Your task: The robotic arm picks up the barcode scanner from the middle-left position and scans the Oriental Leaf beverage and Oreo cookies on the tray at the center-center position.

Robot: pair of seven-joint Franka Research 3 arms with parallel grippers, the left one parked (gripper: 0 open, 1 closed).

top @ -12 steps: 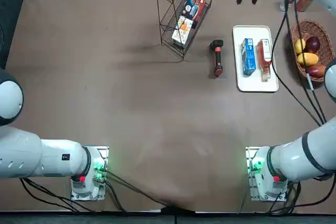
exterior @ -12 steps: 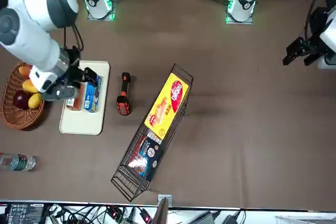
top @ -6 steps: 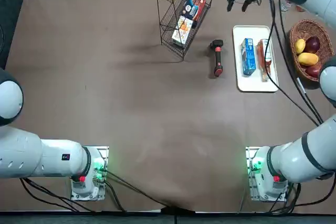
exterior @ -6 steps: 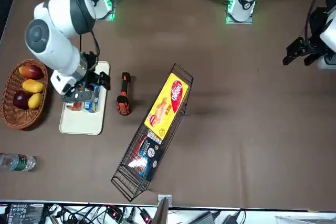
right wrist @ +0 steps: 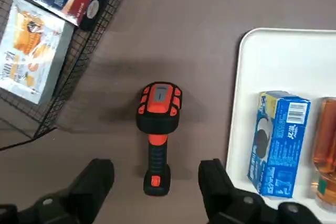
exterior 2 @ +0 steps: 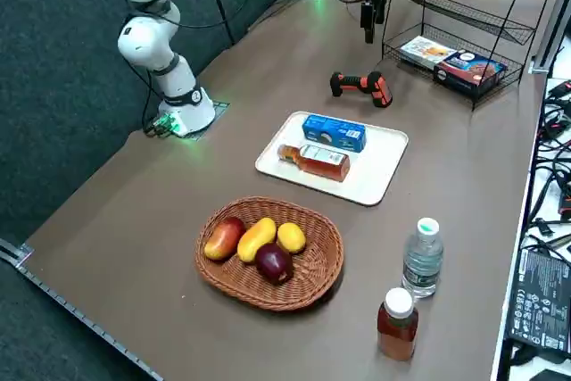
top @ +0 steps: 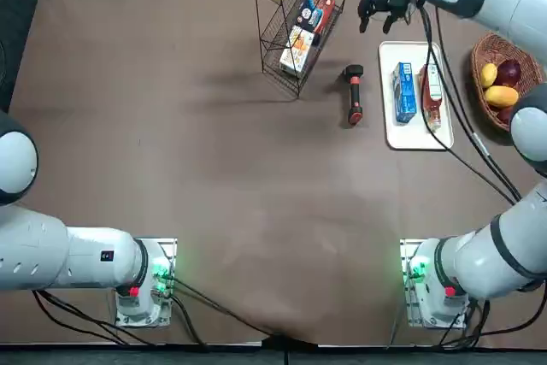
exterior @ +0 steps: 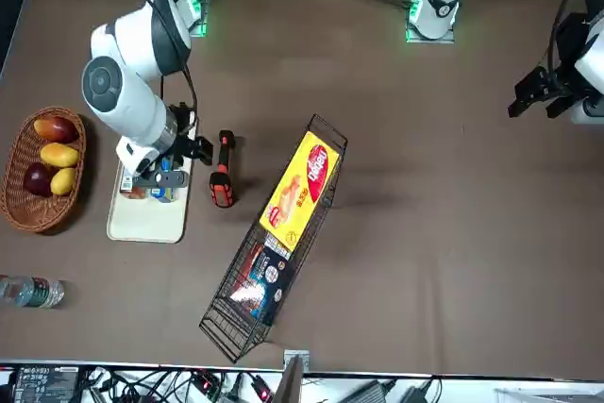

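Right gripper (right wrist: 155, 179) hangs in the air over the far part of the bench (top: 214, 177), above the gap between the wire rack (top: 295, 27) and the tray (top: 416, 130). Fingers spread wide apart, holding nothing. In the wrist view the barcode scanner (right wrist: 157, 129) lies between the two fingers (right wrist: 97, 179), its handle end toward the gripper, no contact.

Scanner lies flat on the bench, black w/ red-orange band, just beside the tray on the rack side, not touching either. In the top view it sits at (top: 353, 94), in the front view at (exterior: 222, 169).

On the white tray: Oreo cookies (top: 404, 91) and Oriental Leaf beverage (top: 431, 96) side by side, both lying down, lengthwise along the tray. Blue packet is on the scanner side, bottle on the side toward the wicker basket (top: 521, 44).

Basket holds fruit, near the tray. Side view shows a clear bottle (exterior 2: 422, 258) and a brown bottle (exterior 2: 396, 323) upright near the bench edge, beside the basket. Rack stands upright w/ boxes inside.
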